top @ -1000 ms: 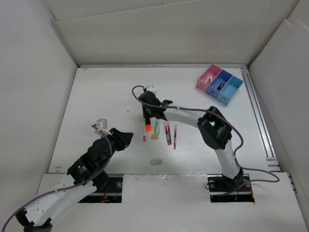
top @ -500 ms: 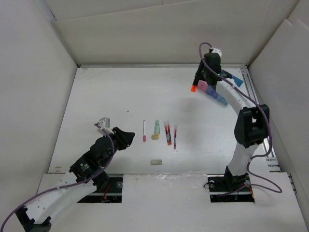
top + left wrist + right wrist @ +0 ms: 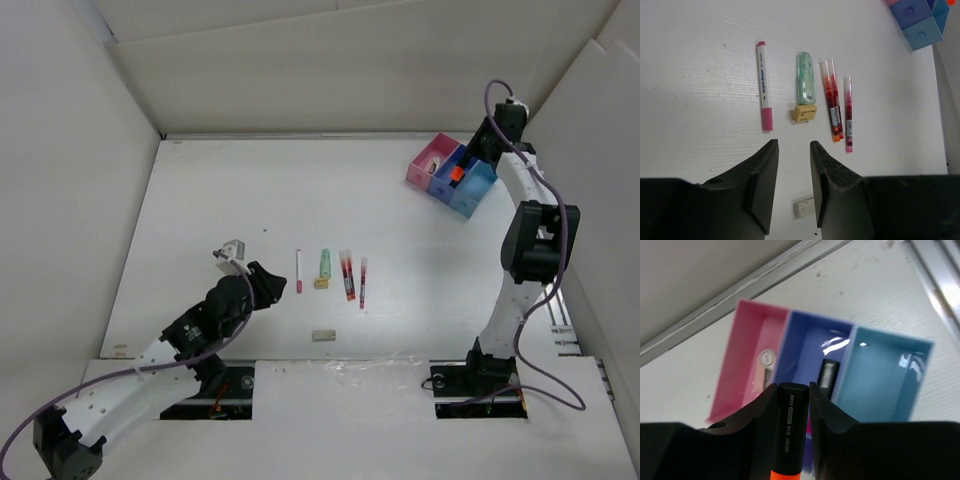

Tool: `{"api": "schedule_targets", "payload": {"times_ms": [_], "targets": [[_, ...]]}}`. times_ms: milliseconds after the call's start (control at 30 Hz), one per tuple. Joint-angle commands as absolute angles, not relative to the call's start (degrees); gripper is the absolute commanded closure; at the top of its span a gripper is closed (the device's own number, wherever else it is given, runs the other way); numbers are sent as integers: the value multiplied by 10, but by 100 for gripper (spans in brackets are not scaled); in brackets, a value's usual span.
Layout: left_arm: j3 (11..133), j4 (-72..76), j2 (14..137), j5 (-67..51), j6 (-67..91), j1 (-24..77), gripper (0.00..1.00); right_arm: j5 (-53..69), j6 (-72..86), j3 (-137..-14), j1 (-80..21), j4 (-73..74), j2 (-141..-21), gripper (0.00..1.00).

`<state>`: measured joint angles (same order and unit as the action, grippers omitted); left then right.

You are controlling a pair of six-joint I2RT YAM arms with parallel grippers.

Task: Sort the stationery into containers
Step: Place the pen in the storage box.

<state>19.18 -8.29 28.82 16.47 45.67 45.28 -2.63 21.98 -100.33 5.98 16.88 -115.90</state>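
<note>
Top external view: the right gripper (image 3: 460,169) hangs over the three-bin tray (image 3: 418,172) at the table's 2 o'clock corner, clenched on an orange-and-black marker (image 3: 455,176). In the right wrist view, the marker points at the dark blue middle bin (image 3: 807,337), which holds a black item. The left gripper (image 3: 792,145) is parted and empty. At its 3 o'clock a pink-tipped marker (image 3: 763,85), a green case (image 3: 805,79), a yellowish eraser (image 3: 804,113), two red pens (image 3: 832,105) and a pink pen (image 3: 848,115) lie in a row.

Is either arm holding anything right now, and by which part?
The right gripper holds the marker, jaws shut on its black barrel. The left gripper is open and empty.
</note>
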Motion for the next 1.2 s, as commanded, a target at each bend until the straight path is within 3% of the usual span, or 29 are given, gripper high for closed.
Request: {"api": "schedule_targets", "payload": {"times_ms": [0, 633, 1033, 1167], "targets": [[189, -45, 298, 163, 442, 455, 72, -14, 224, -1039, 83, 149, -1184, 79], [189, -34, 330, 163, 447, 455, 72, -4, 240, -1106, 90, 159, -1242, 75], [189, -45, 319, 168, 447, 455, 72, 2, 240, -1111, 79, 167, -1253, 58], [189, -51, 308, 168, 447, 455, 72, 2, 240, -1099, 79, 167, -1233, 57]]}}
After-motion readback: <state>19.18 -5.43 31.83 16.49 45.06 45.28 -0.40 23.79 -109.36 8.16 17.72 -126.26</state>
